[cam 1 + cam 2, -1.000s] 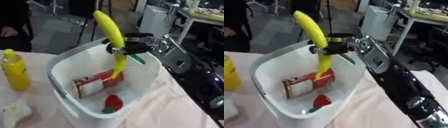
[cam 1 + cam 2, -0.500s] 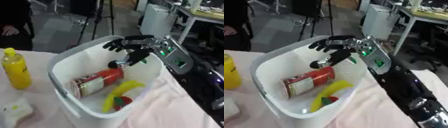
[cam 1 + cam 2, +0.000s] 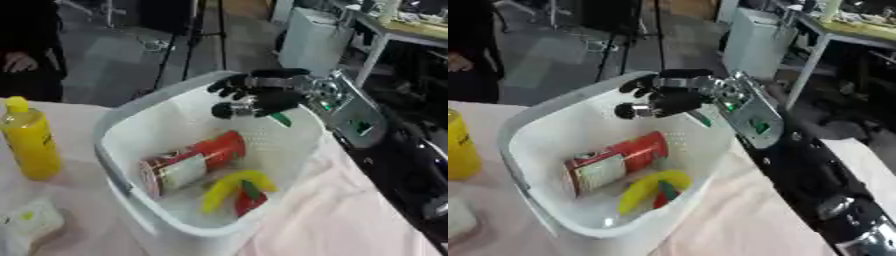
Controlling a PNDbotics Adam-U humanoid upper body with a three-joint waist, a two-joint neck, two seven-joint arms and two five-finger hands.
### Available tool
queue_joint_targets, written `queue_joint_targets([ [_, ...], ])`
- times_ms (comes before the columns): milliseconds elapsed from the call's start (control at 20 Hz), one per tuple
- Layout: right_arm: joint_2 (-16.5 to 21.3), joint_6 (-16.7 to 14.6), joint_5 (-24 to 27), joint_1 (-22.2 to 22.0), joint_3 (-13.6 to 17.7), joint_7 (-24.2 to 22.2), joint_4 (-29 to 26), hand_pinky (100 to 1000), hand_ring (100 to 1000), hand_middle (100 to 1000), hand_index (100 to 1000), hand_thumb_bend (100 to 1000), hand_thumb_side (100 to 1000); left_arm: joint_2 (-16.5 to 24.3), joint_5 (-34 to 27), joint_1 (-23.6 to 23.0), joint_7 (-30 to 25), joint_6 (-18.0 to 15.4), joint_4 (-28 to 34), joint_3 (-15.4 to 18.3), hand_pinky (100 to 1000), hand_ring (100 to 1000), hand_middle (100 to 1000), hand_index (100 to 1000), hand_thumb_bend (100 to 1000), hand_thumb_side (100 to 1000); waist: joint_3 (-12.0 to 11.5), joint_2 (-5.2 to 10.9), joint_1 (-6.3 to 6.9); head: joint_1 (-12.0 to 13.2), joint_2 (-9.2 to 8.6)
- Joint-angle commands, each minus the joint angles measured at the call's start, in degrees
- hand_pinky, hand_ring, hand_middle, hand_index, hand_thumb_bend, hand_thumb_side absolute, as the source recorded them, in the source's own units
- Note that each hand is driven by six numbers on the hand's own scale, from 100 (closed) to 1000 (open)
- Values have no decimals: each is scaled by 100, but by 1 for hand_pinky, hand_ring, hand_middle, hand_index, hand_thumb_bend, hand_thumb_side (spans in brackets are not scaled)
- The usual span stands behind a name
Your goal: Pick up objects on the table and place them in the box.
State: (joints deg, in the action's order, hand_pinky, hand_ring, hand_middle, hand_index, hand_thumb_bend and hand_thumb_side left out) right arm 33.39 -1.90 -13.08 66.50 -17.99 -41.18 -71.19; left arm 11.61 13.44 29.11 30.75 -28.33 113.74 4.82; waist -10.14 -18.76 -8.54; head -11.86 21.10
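- Hovering above the far right corner of the box (image 3: 131, 125), your right hand (image 3: 267, 97) has its fingers spread and relaxed, holding nothing.
- The banana (image 3: 229, 186) lies on the floor of the box, towards its near right corner, curved and touching a small red and green object (image 3: 248, 199) just beside it.
- A red can (image 3: 188, 162) with a white label lies on its side in the box, between the banana and the far left wall.
- The box stands on the table (image 3: 350, 220), which is covered by a pale pink cloth.
- A yellow bottle (image 3: 28, 140) stands upright near the table's left edge, well apart from the box.
- A pale packet (image 3: 26, 225) lies at the table's near left corner.
- Your left hand does not show in either view.
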Motion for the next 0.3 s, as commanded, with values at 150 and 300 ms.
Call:
queue_joint_targets([
  [150,151,61,220,109,131,364,-185,932,948,1000,1000,100,1000,53,22,71,23,-6,85,10,640,516,604,747,100,984,21,146,73,-49,-19],
  [300,174,164,414,111,89,707,-288,928,943,1000,1000,100,1000,53,26,64,21,-1,85,6,640,516,604,747,100,986,13,167,80,-69,-8],
])
